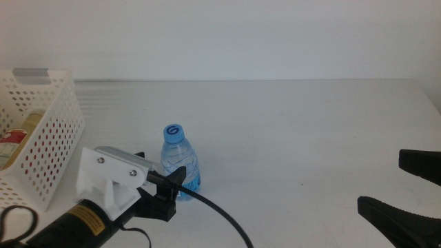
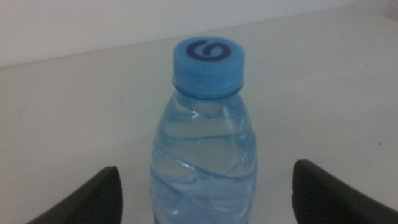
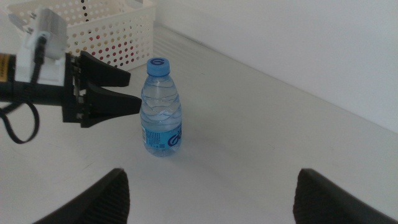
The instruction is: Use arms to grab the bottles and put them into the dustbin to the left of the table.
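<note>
left claw (image 3: 134,92) low, reaching in level, jaws spread wide, gripping nothing | water bottle (image 1: 180,162) upright on surface (image 1: 289,131), just ahead of jaws, right of dustbin (image 1: 48,138) | right claw (image 1: 403,193) open, waiting apart

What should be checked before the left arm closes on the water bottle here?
1. Water bottle upright on the table, blue cap on: ok.
2. Left gripper open, one of its fingers on each side of the bottle: not yet.
3. Fingers apart from the bottle, no contact yet: ok.
4. How far the fingers reach past the bottle: not at all yet.
5. Right gripper open, waiting well clear at the table's right: ok.
6. Dustbin open-topped, already holding items, room left: cannot tell.
</note>
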Robot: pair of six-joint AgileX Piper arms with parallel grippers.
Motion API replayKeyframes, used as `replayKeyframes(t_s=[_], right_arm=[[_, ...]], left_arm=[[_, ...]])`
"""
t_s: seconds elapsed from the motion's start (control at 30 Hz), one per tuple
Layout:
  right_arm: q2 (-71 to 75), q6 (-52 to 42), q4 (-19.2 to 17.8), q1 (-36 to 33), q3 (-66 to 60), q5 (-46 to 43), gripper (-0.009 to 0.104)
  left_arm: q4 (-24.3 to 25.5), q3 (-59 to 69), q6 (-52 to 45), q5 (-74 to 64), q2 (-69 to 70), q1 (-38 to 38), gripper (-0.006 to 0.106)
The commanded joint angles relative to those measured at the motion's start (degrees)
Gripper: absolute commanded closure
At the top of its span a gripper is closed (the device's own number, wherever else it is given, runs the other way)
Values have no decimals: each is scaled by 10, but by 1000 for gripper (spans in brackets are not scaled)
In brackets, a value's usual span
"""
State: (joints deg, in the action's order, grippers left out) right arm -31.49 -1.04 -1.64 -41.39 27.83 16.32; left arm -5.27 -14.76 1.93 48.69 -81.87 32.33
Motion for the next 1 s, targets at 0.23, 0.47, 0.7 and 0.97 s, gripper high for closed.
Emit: replayKeyframes(t_s=[0.23,0.47,0.7,0.97], right_arm=[[0,-9,-2,-2,14,-43,19],[0,-9,-2,-2,14,-43,19],[0,-9,-2,-2,14,-43,19],[0,-9,-2,-2,14,-43,19]], left_arm=[[-1,-31,60,163,-96,0,10],[5,-77,57,159,-145,0,10],[4,-118,52,160,-206,0,10],[5,-131,43,161,-225,1,52]])
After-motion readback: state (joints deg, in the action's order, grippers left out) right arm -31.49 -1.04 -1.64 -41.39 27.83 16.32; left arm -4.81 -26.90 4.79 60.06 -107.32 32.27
